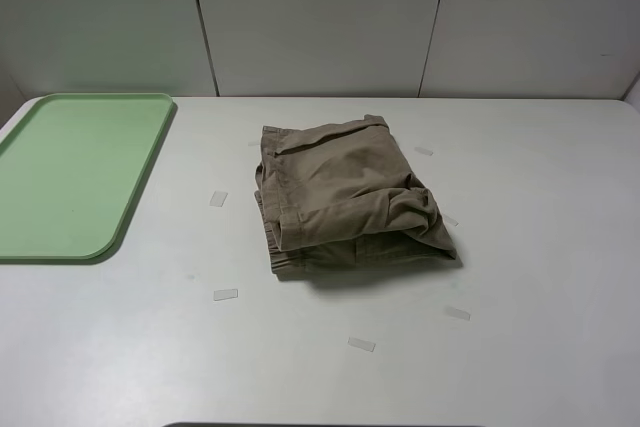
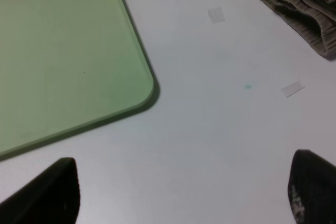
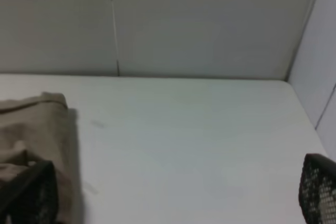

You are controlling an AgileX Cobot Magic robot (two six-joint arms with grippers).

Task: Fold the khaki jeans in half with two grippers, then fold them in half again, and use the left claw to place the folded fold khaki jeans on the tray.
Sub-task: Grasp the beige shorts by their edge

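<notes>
From the high camera we see the khaki jeans [image 1: 345, 197] lying as a folded bundle mid-table, well apart from the tray [image 1: 70, 167] on the left, with bits of tape [image 1: 218, 198] scattered around. In the left wrist view the left claw [image 2: 181, 190] stands wide open and holds nothing, over bare table [image 2: 210, 129] between tray corner and waistband. We judge pickup comes next: pinch all layers at the thick waistband, since the corner away from the tray seems loosely bunched. In the right wrist view the right gripper [image 3: 173, 190] gapes empty beside the jeans. Nothing blocks the way to the tray.
</notes>
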